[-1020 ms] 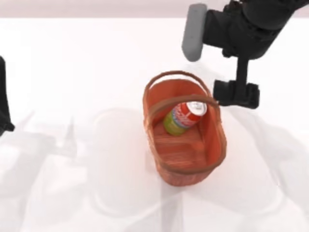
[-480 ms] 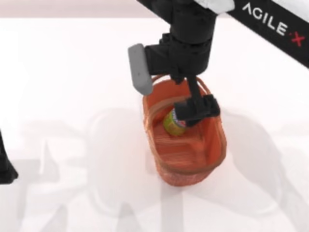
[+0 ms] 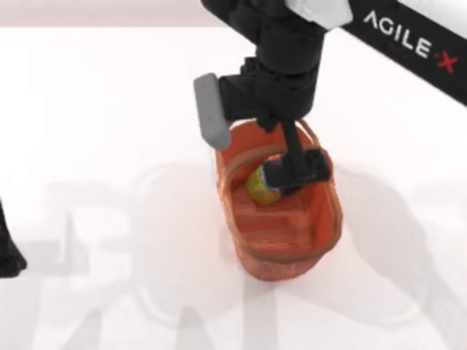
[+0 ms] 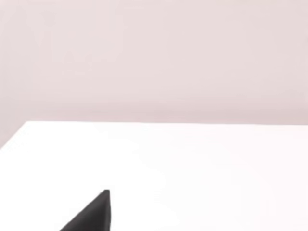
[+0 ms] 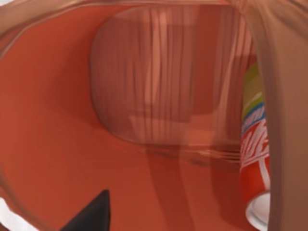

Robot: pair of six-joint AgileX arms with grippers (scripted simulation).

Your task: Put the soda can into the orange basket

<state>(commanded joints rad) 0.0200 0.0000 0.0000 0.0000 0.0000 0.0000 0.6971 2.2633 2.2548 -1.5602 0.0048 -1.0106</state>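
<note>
The orange basket (image 3: 281,268) stands just right of the table's middle. The soda can (image 3: 257,188) lies tilted inside it at the far end, its green lower part showing and its top hidden under my right gripper (image 3: 295,171). That gripper hangs between the basket's handles, just above the can, open and holding nothing. In the right wrist view the basket's floor (image 5: 163,86) fills the picture, the can (image 5: 252,154) shows beside a brown handle (image 5: 286,120), and one dark fingertip (image 5: 96,211) is in view. My left arm (image 3: 7,255) is parked at the left edge.
The right arm's grey link (image 3: 210,111) sticks out over the table behind the basket's far rim. The left wrist view holds only white table (image 4: 192,168), a pale wall and one fingertip (image 4: 98,211).
My right arm swung from the back right to above the basket, then sank slightly toward the can. The can and basket have not moved. The left arm has slid down the left edge.
</note>
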